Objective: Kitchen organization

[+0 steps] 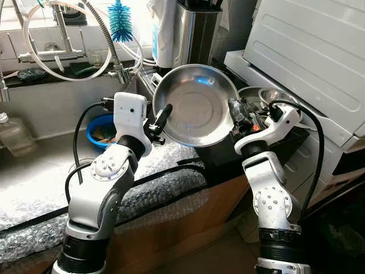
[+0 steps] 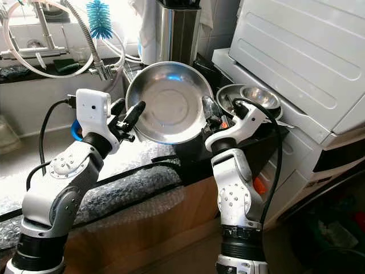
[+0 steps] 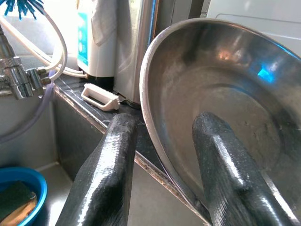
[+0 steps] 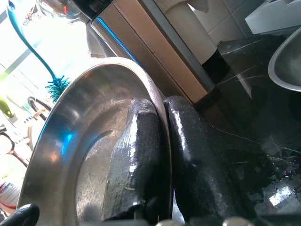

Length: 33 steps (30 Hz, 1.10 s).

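1. Left eye view: a steel bowl (image 1: 195, 105) is held tilted above the desk (image 1: 188, 174) edge, not yet put away.
2. Its right rim is pinched by the right hand (image 1: 235, 114); the left hand (image 1: 161, 118) straddles the left rim, fingers apart.
3. More bowls (image 2: 249, 96) lie just right, a likely destination.
4. The faucet (image 1: 117, 71) and canister (image 1: 195, 31) crowd behind.

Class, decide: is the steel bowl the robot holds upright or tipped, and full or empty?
Tipped and empty. The steel bowl stands on edge between the right pincer and left pincer, its bare inside facing the camera.
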{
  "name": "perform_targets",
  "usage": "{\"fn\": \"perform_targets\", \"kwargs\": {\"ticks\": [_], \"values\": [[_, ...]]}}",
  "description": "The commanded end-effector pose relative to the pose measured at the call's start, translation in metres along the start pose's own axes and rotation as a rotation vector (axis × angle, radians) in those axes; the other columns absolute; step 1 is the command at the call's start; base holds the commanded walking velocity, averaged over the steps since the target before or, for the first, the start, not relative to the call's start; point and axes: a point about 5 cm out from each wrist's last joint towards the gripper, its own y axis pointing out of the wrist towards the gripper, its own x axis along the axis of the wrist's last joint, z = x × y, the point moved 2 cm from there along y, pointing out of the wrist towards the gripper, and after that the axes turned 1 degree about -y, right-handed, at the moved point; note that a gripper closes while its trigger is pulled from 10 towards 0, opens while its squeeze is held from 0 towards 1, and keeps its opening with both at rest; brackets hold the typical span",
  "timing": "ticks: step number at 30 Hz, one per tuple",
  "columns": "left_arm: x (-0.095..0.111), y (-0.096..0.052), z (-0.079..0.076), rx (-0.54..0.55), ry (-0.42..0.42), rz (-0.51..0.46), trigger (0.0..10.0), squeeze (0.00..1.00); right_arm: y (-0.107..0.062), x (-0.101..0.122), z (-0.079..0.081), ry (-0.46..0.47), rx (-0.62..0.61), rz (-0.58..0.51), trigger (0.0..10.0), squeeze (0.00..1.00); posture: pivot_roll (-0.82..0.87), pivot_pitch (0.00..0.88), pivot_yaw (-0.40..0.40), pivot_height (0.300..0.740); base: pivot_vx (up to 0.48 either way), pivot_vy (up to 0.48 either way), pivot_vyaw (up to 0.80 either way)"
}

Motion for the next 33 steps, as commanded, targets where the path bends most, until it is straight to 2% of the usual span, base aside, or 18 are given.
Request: {"fn": "perform_targets", "kwargs": {"ticks": [1, 3, 4, 5, 6, 7, 8, 10, 11, 12, 13, 14, 15, 27, 33], "values": [[-0.0055, 0.0016, -0.0004, 0.014, 0.019, 0.029, 7.8, 0.00, 0.0011, 0.0009, 0.0045, 0.016, 0.018, -0.013, 10.0, 0.00, 0.01, 0.000, -0.120, 0.740, 0.000, 0.000, 0.00], [-0.0058, 0.0018, -0.0001, 0.017, 0.021, 0.030, 7.8, 0.00, 0.0012, 0.0010, 0.0046, 0.016, 0.019, -0.014, 10.0, 0.00, 0.01, 0.000, -0.120, 0.740, 0.000, 0.000, 0.00], [-0.0061, 0.0021, 0.0003, 0.021, 0.022, 0.031, 5.5, 0.00, 0.0012, 0.0010, 0.0045, 0.016, 0.019, -0.013, 10.0, 0.00, 0.01, 0.000, -0.119, 0.740, 0.000, 0.000, 0.00], [-0.0063, 0.0023, 0.0007, 0.024, 0.026, 0.032, 5.5, 0.00, 0.0011, 0.0010, 0.0045, 0.016, 0.019, -0.013, 10.0, 0.00, 0.01, 0.000, -0.120, 0.740, 0.000, 0.000, 0.00], [-0.0054, 0.0031, 0.0031, 0.045, 0.028, 0.026, 7.6, 0.00, 0.0012, 0.0009, 0.0044, 0.016, 0.018, -0.013, 10.0, 0.00, 0.01, 0.000, -0.120, 0.740, 0.000, 0.000, 0.00], [-0.0054, 0.0031, 0.0031, 0.045, 0.028, 0.026, 7.6, 0.00, 0.0012, 0.0009, 0.0044, 0.016, 0.018, -0.013, 10.0, 0.00, 0.01, 0.000, -0.120, 0.740, 0.000, 0.000, 0.00], [-0.0037, 0.0038, 0.0054, 0.063, 0.028, 0.017, 8.4, 0.00, 0.0012, 0.0008, 0.0046, 0.017, 0.018, -0.012, 10.0, 0.00, 0.01, 0.000, -0.120, 0.740, 0.000, 0.000, 0.00], [-0.0025, 0.0041, 0.0066, 0.071, 0.022, 0.009, 8.0, 0.00, 0.0012, 0.0008, 0.0046, 0.017, 0.019, -0.012, 10.0, 0.00, 0.01, 0.000, -0.120, 0.740, 0.000, 0.000, 0.00], [-0.0022, 0.0043, 0.0069, 0.073, 0.018, 0.007, 7.0, 0.00, 0.0013, 0.0009, 0.0046, 0.018, 0.019, -0.012, 10.0, 0.00, 0.01, 0.000, -0.120, 0.740, 0.000, 0.000, 0.00], [-0.0022, 0.0043, 0.0070, 0.072, 0.019, 0.008, 4.4, 0.00, 0.0013, 0.0008, 0.0046, 0.018, 0.019, -0.012, 10.0, 0.00, 0.01, 0.000, -0.120, 0.740, 0.000, 0.000, 0.00], [-0.0027, 0.0044, 0.0069, 0.071, 0.016, 0.011, 2.9, 0.00, 0.0014, 0.0008, 0.0048, 0.019, 0.019, -0.012, 10.0, 0.00, 0.01, 0.000, -0.120, 0.740, 0.000, 0.000, 0.00], [-0.0031, 0.0044, 0.0068, 0.070, 0.015, 0.013, 2.9, 0.00, 0.0014, 0.0008, 0.0049, 0.020, 0.020, -0.012, 10.0, 0.00, 0.01, 0.000, -0.120, 0.740, 0.000, 0.000, 0.00], [-0.0036, 0.0042, 0.0064, 0.067, 0.015, 0.015, 0.0, 0.00, 0.0014, 0.0008, 0.0049, 0.019, 0.021, -0.012, 10.0, 0.00, 0.01, 0.000, -0.120, 0.740, 0.000, 0.000, 0.00], [-0.0040, 0.0038, 0.0022, 0.044, -0.032, 0.012, 0.0, 0.00, 0.0014, 0.0001, 0.0054, 0.016, 0.024, -0.007, 10.0, 0.00, 0.01, 0.000, -0.121, 0.740, 0.000, 0.000, 0.00], [-0.0015, 0.0037, 0.0026, 0.040, -0.036, 0.000, 0.0, 0.00, 0.0021, -0.0009, 0.0047, -0.019, 0.017, 0.000, 10.0, 0.00, 0.01, 0.000, -0.122, 0.740, 0.000, 0.000, 0.00]]}}
